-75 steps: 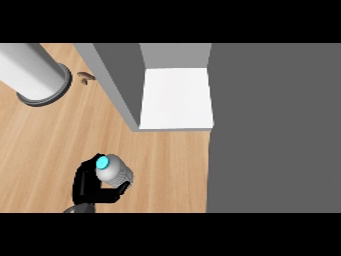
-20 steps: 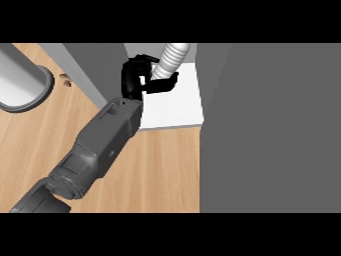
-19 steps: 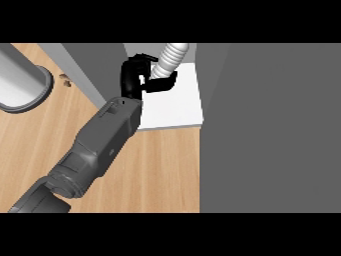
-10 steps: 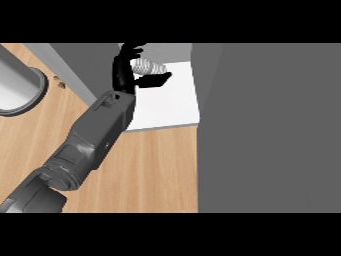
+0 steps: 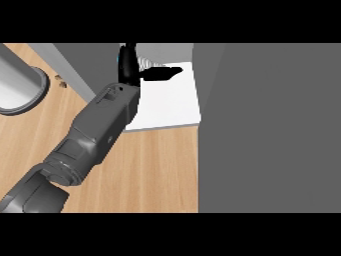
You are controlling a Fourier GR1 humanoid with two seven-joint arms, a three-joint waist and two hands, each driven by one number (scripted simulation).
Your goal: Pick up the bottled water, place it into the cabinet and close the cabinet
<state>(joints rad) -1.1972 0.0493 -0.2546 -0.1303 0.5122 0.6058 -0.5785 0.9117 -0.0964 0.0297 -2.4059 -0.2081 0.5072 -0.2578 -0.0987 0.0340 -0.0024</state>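
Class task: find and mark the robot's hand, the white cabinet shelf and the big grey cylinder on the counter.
left hand [image 5: 131, 69]: head view, on the black palm above the forearm.
white cabinet shelf [image 5: 169, 102]: head view, its bare front part.
grey cylinder [image 5: 10, 80]: head view, its side wall.

The left hand [image 5: 131, 64] is inside the open cabinet [image 5: 169, 107], fingers straight and thumb spread to the right. A sliver of the bottled water [image 5: 144, 62] shows just beside the fingers. A grey cylinder [image 5: 10, 82] stands far left on the wooden counter [image 5: 154, 170].

Bottled water [image 5: 146, 62] mostly hidden behind robot hand [image 5: 129, 67].
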